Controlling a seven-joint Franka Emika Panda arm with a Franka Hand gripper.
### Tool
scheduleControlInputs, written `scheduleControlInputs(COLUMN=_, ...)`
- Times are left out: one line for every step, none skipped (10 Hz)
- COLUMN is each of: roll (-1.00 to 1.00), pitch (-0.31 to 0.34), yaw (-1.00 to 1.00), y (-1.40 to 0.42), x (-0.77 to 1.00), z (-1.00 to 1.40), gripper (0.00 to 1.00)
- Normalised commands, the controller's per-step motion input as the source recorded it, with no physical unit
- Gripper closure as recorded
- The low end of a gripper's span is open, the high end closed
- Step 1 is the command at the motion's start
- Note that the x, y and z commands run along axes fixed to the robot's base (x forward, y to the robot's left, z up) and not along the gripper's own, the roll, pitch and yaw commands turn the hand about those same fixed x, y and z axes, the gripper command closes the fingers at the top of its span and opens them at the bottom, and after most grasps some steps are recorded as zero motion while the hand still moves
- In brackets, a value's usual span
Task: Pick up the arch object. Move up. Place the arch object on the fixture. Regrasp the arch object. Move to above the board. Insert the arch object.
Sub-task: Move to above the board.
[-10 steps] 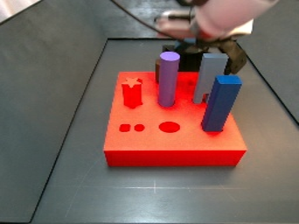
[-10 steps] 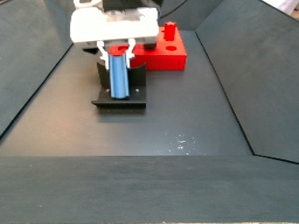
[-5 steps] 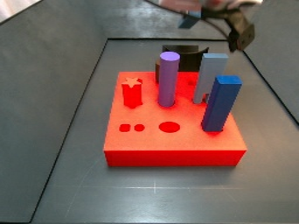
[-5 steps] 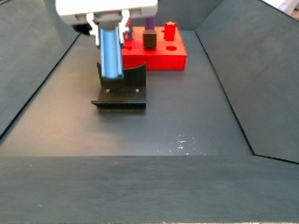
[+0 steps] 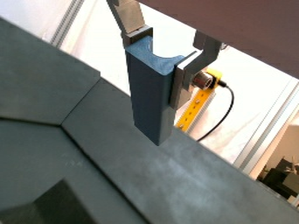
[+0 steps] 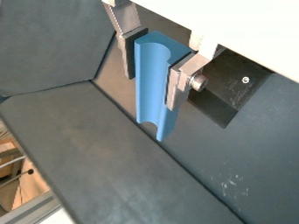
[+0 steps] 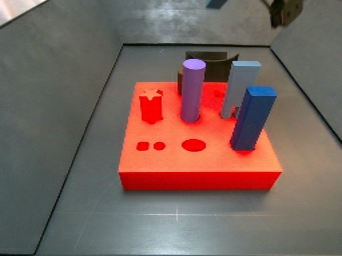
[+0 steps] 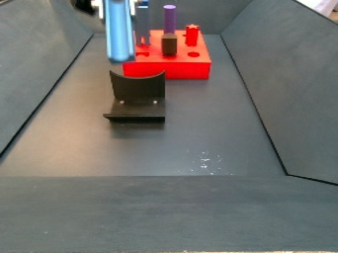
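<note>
Arch object (image 5: 151,92) is seen in a wrist view as a long grey-blue block pinched between the silver fingers (image 5: 190,68) of the end effector (image 5: 159,52), its long axis running straight out from between the fingers, with the dark desk (image 5: 70,166) beyond its free end.

In a wrist view the same block (image 6: 156,83) is shown brighter blue, clamped by the pads (image 6: 174,83) on both flat sides; the end effector (image 6: 149,52) is thus closed on it. The fixture (image 6: 232,87), a black notched block, is seen just beside and beyond the held piece, apparently no longer touching it.

In a side view only a dark fragment of the end effector (image 7: 282,10) is caught at the top edge, above and behind the board (image 7: 201,150); of the held block just a small blue bit shows there. The fixture (image 7: 210,62) is partly hidden behind the pegs.

In a side view the block (image 8: 118,30) hangs upright, clear above the fixture (image 8: 136,97), its top and the fingers cut off by the frame edge. The board (image 8: 176,59) lies behind the fixture, farther from the camera. The regrasp is judged done; the coming move would carry the block from above the fixture across to the board. Which hole suits it cannot be told from here.
</note>
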Motion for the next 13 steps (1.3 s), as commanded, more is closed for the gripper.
scheduleControlInputs(roll=-0.04, pitch=0.066, yaw=0.1, y=0.04, x=0.03, z=0.92, gripper=1.0)
scheduleControlInputs(roll=-0.04, pitch=0.066, yaw=0.1, y=0.03, x=0.03, z=0.81, gripper=1.0)
scheduleControlInputs(roll=-0.04, pitch=0.064, yaw=0.09, y=0.01, x=0.02, z=0.57, gripper=1.0)
scheduleControlInputs(roll=-0.04, pitch=0.062, yaw=0.08, y=0.0, x=0.02, z=0.34, gripper=1.0)
scheduleControlInputs(roll=-0.04, pitch=0.064, yaw=0.08, y=-0.01, x=0.02, z=0.17, gripper=1.0)
scheduleControlInputs(roll=-1.0, pitch=-0.066, yaw=-0.04, y=-1.0, x=-0.53, z=0.29, gripper=1.0)
scheduleControlInputs(roll=-1.0, pitch=-0.073, yaw=-0.04, y=-1.0, x=-0.53, z=0.29, gripper=1.0)
scheduleControlInputs(roll=-1.0, pitch=-0.09, yaw=-0.05, y=-1.0, x=-0.57, z=0.3, gripper=1.0)
scheduleControlInputs(roll=-1.0, pitch=-0.097, yaw=-0.05, y=-1.0, x=-0.57, z=0.29, gripper=1.0)
scheduleControlInputs(roll=-1.0, pitch=-0.098, yaw=-0.06, y=-1.0, x=-0.57, z=0.3, gripper=1.0)
scheduleControlInputs(roll=-1.0, pitch=-0.096, yaw=-0.06, y=-1.0, x=-0.58, z=0.3, gripper=1.0)
scheduleControlInputs(roll=-1.0, pitch=-0.097, yaw=-0.07, y=-1.0, x=-0.6, z=0.3, gripper=1.0)
scheduleControlInputs(roll=-1.0, pitch=-0.102, yaw=-0.08, y=-1.0, x=-0.61, z=0.3, gripper=1.0)
